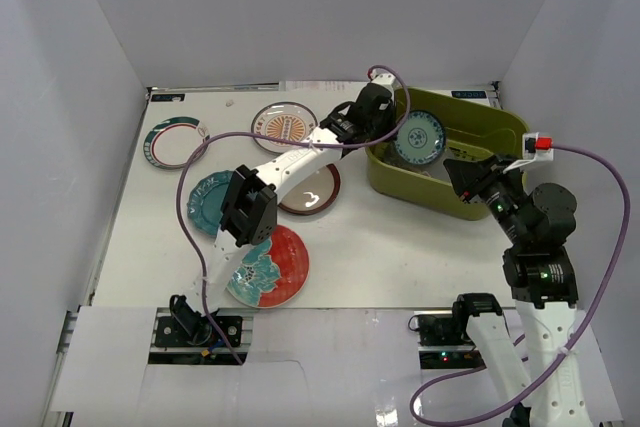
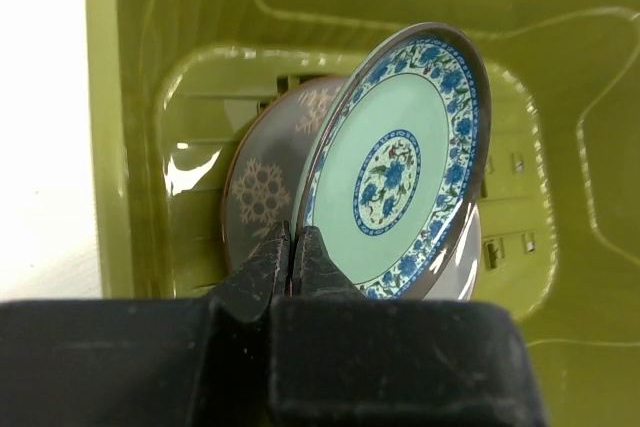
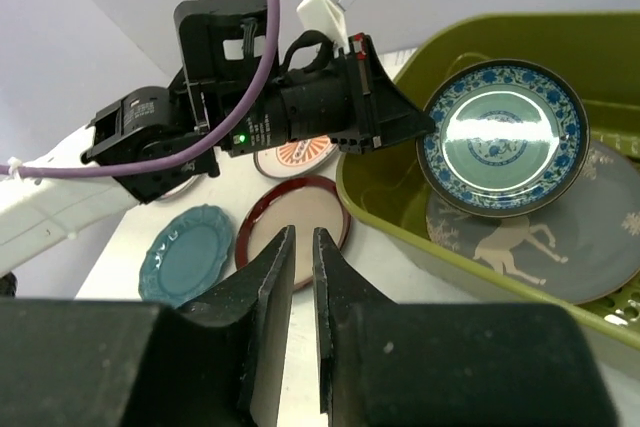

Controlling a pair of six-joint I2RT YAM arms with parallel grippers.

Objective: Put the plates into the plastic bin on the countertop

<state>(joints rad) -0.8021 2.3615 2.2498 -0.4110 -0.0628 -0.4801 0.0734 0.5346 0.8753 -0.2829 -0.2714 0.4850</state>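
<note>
My left gripper (image 2: pixel 295 232) is shut on the rim of the small blue-and-white plate (image 2: pixel 400 172), holding it tilted on edge inside the olive-green plastic bin (image 2: pixel 130 97). A grey floral plate (image 2: pixel 265 187) lies flat on the bin's bottom beneath it. From above, the held plate (image 1: pixel 419 138) hangs over the bin's left half (image 1: pixel 480 112). My right gripper (image 3: pixel 298 237) hovers near the bin's front right corner, all but shut with a thin slit and nothing between its fingers.
On the white countertop (image 1: pixel 400 257) lie the red plate with teal flowers (image 1: pixel 270 267), the teal scalloped one (image 1: pixel 205 202), the dark-red rimmed one (image 1: pixel 315 192), the orange sunburst one (image 1: pixel 283 125) and the teal-rimmed one (image 1: pixel 172 139). White walls enclose the table.
</note>
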